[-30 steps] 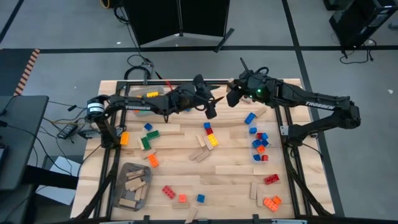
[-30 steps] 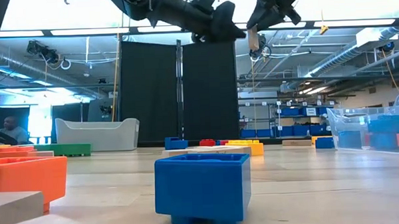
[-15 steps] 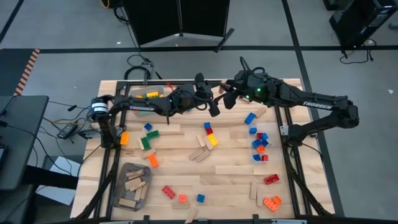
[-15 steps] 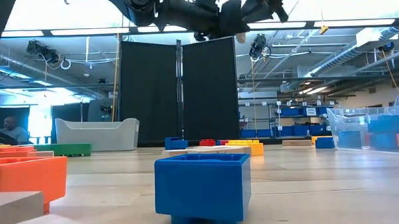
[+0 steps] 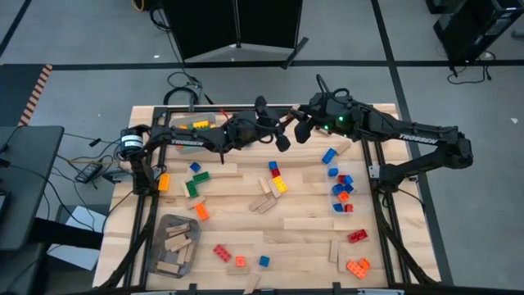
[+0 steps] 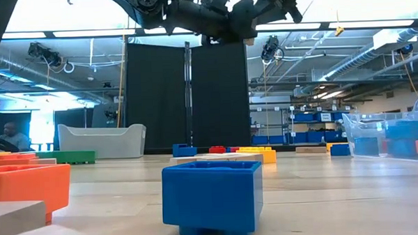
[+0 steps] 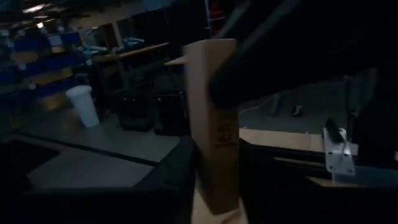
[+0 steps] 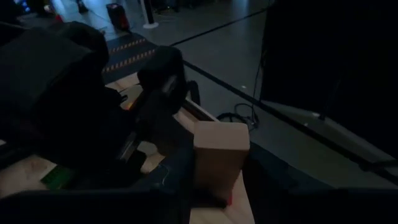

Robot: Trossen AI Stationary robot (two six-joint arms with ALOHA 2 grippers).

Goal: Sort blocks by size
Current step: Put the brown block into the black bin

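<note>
High above the table's far middle, my two grippers meet at one tan wooden piece [image 7: 214,124]. My left gripper [image 7: 214,183] reaches in level from the table's left and is shut on it. My right gripper [image 8: 214,186] comes from the right, slanting slightly down, and is also shut on it. In the high view only a sliver of the piece [image 5: 286,120] shows between the two dark hands. The other blocks, studded bricks [image 5: 277,179] and wooden pieces [image 5: 264,203], lie scattered flat on the table. My left gripper pinches the wooden piece's two long faces [image 7: 217,168] between its fingers, at the piece's near end in its wrist view. It comes level from the table's left. The piece is clear of the table. My right gripper pinches the piece's other end; only a blunt end face [image 8: 219,149] sticks out past its fingers. It comes from the table's right, slanting slightly down. One of its fingers [image 7: 261,68] crosses the piece in the left wrist view.
A clear bin [image 5: 342,190] with blue and red bricks stands at the right. A grey tray [image 5: 174,243] of wooden pieces sits near left, and another bin [image 5: 196,127] under the left arm at the far left. A blue brick [image 6: 212,197] stands close to the low camera.
My right gripper has tipped and carried the hanging wooden piece toward my left gripper, bringing it between the left fingers. The left fingers have then shut on it. Both grippers now hold the piece, high above the table.
</note>
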